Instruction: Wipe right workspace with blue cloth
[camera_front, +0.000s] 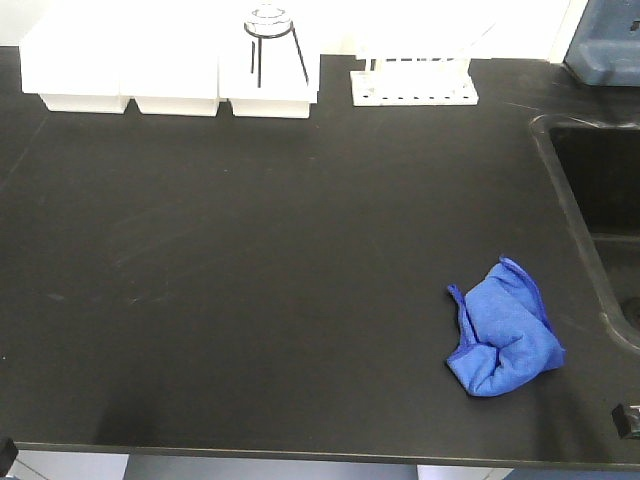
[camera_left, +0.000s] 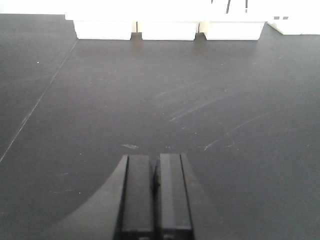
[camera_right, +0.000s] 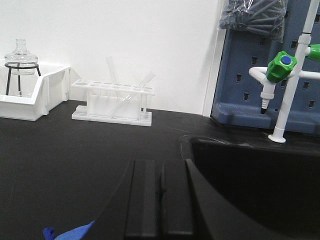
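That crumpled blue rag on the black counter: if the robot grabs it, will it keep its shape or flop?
Probably flops: the blue cloth lies bunched in soft folds, so it should drape from wherever it is pinched. It looks thin, so likely light. Pushed across the smooth counter, it may bunch or slide, not roll.

**Where the cameras sit**

The front camera looks steeply down on the counter (camera_front: 250, 250) from its near edge, with the test-tube rack (camera_front: 413, 82) at the far side. The left wrist camera sits low behind the left hand (camera_left: 155, 165), facing the white bins (camera_left: 167, 30) left of the rack. The right wrist camera, low behind the right hand (camera_right: 161, 167), faces the rack. All share that back row.
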